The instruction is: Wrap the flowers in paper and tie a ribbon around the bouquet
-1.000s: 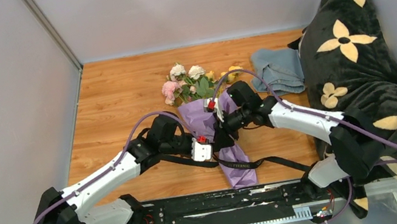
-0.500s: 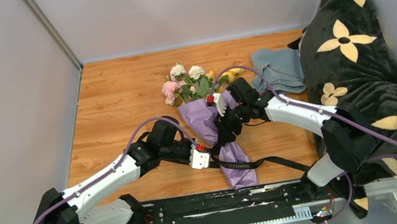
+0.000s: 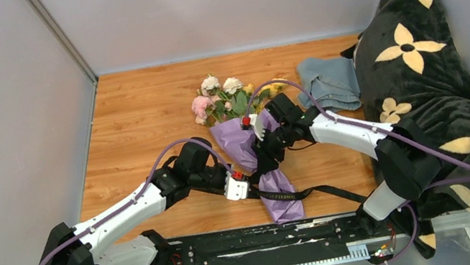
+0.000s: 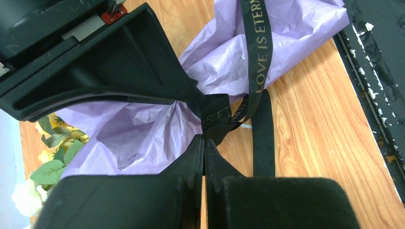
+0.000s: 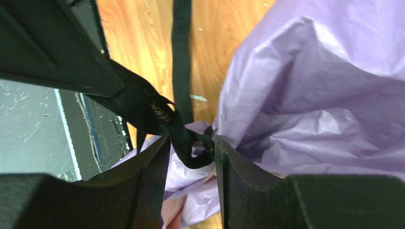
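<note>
On the wooden table [image 3: 128,122], the long narrow black ribbon [image 4: 256,57], floppy and slippery, is crossing the crinkly lavender paper cone [image 3: 237,143]. We are pinching it near that crossing, probably the surest hold, with our left pincer [image 4: 204,141]; our right pincer [image 5: 191,145] is straddling its loop, spread.

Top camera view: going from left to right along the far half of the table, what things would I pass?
The flowers → folded grey-blue cloth → black plush blanket with cream flower shapes.
</note>
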